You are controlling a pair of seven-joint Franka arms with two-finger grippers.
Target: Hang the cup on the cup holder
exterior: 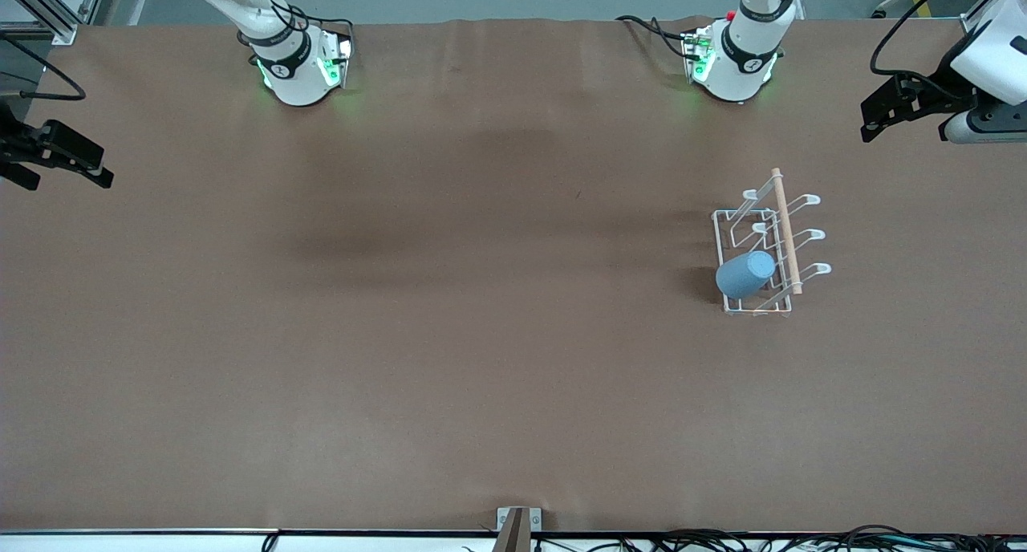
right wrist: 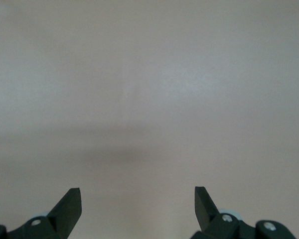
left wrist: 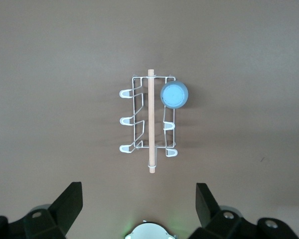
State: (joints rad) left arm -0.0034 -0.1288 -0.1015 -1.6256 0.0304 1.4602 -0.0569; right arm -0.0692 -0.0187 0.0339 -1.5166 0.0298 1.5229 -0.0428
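Observation:
The light blue cup sits upside down over a prong of the white wire cup holder, on the prong nearest the front camera on the side toward the right arm. The wooden dowel runs along the holder's top. In the left wrist view the cup and the holder show from high above. My left gripper is open and empty, raised at the left arm's end of the table; its jaws stand wide. My right gripper is open and empty, raised at the right arm's end.
The brown table is bare apart from the holder. The two arm bases stand along the table's edge farthest from the front camera. A small bracket sits at the edge nearest the camera.

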